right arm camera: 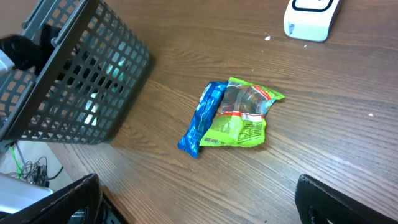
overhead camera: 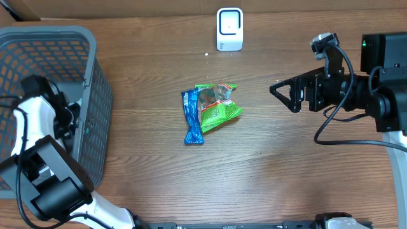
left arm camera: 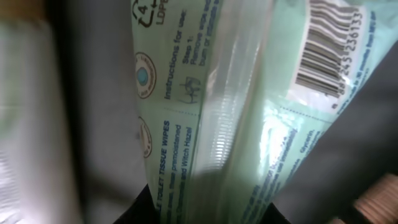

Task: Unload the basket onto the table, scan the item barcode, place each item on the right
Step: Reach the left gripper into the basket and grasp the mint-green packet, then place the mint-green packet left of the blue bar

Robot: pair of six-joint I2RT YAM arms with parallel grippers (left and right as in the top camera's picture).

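A pale green wipes packet (left arm camera: 211,106) fills the left wrist view, its barcode (left arm camera: 326,50) showing at the upper right. My left gripper (left arm camera: 208,208) is shut on the packet's lower end, a dark finger pressed to each side. From overhead that gripper (overhead camera: 65,116) is down inside the grey mesh basket (overhead camera: 96,108), and the packet is hidden there. The white scanner (overhead camera: 229,28) stands at the table's far middle. My right gripper (overhead camera: 280,91) hovers open at the right, holding nothing, fingers wide apart in its own view (right arm camera: 199,196).
A green snack bag (overhead camera: 218,105) and a blue wrapper (overhead camera: 192,119) lie side by side mid-table, also seen as green bag (right arm camera: 245,112) and blue wrapper (right arm camera: 202,118). The basket (right arm camera: 93,74) occupies the left edge. The scanner (right arm camera: 309,17) is at the top middle.
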